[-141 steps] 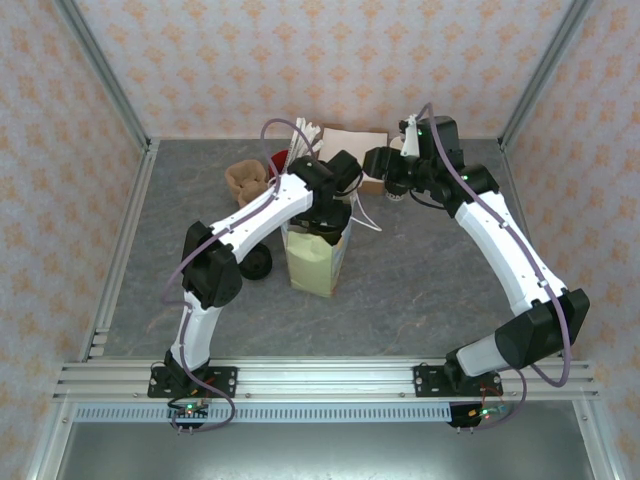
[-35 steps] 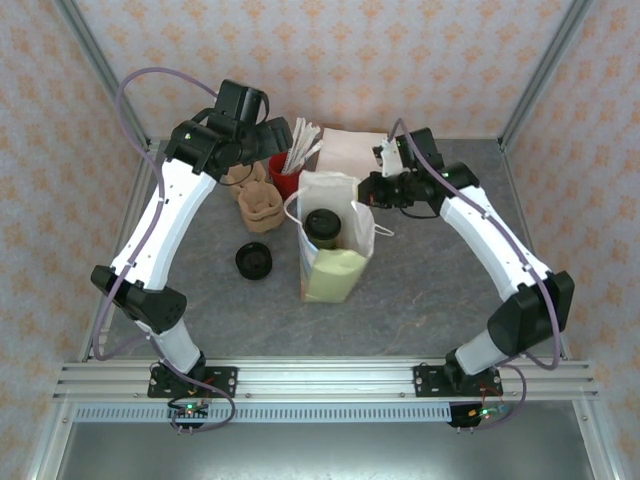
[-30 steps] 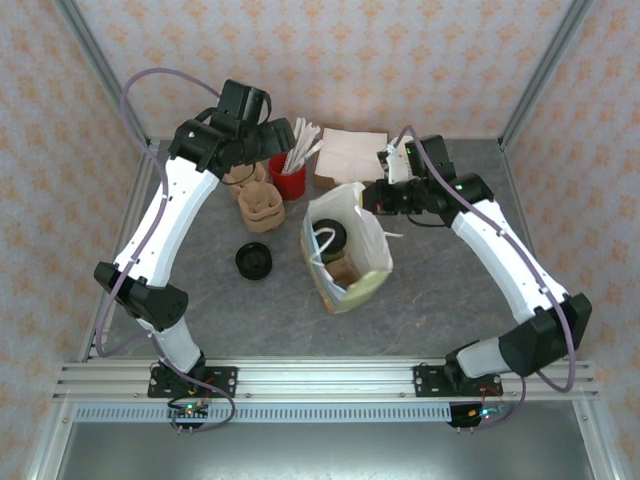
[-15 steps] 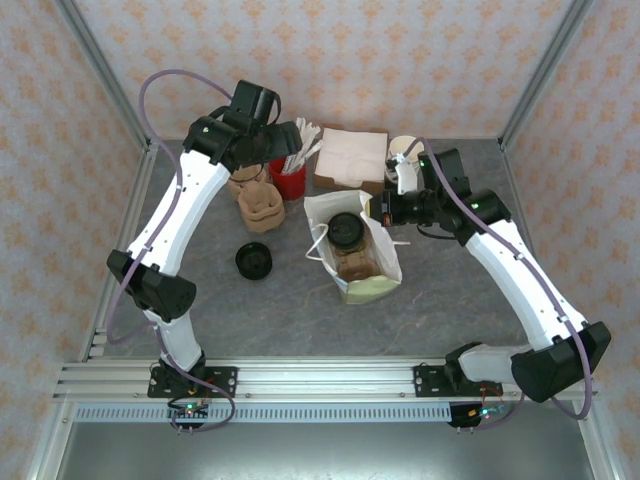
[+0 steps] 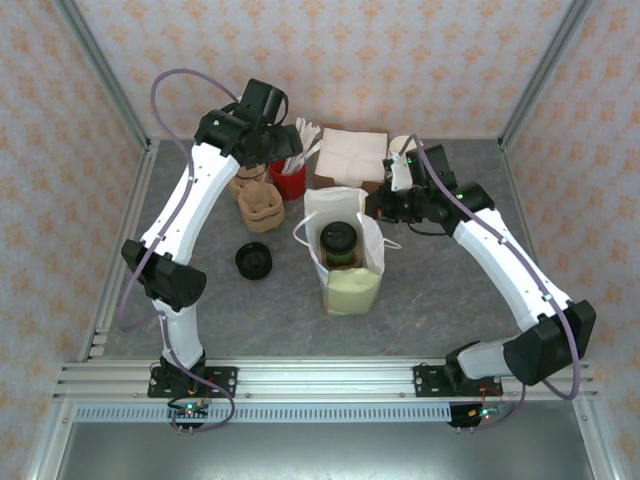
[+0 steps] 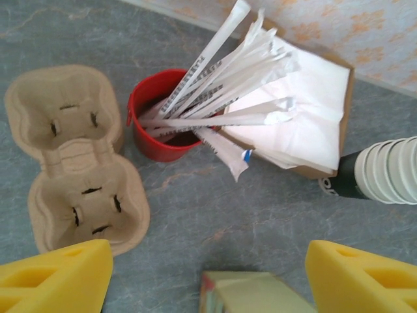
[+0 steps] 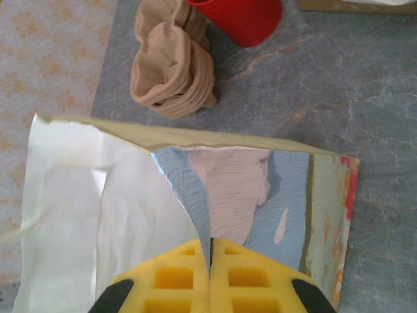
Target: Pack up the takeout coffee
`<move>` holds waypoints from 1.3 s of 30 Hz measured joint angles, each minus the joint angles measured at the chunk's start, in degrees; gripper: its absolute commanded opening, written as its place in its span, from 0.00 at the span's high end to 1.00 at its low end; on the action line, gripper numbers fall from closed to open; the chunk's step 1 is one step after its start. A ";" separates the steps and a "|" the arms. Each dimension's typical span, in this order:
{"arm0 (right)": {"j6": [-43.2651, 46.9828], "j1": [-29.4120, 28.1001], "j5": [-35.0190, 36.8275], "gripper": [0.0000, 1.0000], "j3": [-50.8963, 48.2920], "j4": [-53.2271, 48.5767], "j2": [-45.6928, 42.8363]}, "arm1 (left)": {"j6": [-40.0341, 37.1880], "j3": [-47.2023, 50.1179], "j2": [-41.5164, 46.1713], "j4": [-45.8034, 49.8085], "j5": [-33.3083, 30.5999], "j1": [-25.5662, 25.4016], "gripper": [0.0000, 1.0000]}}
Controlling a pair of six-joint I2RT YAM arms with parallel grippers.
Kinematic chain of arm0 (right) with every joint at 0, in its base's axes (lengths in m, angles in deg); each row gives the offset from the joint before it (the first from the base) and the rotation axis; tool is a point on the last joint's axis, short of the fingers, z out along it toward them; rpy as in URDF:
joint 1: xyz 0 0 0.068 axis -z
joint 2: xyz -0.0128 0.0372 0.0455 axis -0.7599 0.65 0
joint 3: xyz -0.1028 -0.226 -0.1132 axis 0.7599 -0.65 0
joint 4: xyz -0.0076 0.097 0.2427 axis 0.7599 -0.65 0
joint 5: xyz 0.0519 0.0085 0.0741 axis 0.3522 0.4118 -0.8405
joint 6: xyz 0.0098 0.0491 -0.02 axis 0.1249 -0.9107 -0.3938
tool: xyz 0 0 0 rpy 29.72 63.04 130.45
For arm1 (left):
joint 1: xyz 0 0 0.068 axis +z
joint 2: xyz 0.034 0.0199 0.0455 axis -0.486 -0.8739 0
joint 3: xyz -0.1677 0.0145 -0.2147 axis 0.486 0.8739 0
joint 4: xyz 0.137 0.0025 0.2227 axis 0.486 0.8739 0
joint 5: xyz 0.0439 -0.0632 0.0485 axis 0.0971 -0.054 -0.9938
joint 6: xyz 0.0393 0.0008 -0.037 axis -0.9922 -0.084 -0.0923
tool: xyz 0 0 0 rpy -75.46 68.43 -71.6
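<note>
Standing upright mid-table: paper bag (image 5: 350,285), takeout coffee (image 5: 339,240) inside it, black lid up. To its left: loose black lid (image 5: 254,261). At the bag's rim: right gripper (image 5: 376,205), fingers pressed together on the paper. Beyond: pulp cup carriers (image 5: 258,200), red cup of straws (image 5: 288,180). Above these: left gripper (image 5: 278,145), fingers spread, holding nothing.

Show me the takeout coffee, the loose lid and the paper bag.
takeout coffee (image 5: 339,238), top external view, on its black lid.
loose lid (image 5: 254,261), top external view, on its centre.
paper bag (image 5: 352,292), top external view, on its near outer wall.
</note>
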 measured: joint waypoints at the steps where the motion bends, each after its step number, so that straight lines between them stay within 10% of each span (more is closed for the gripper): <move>1: -0.90 0.00 0.46 0.94 0.00 0.09 0.35 | -0.02 0.00 -0.50 0.13 0.02 0.00 0.24; 16: -6.38 0.00 4.13 0.56 0.11 2.97 0.42 | -9.92 -2.95 -9.88 -3.52 2.21 0.00 0.46; 39: -5.86 4.04 6.69 0.53 1.99 2.23 -3.08 | -13.81 -6.47 -15.08 -4.33 4.15 0.09 0.72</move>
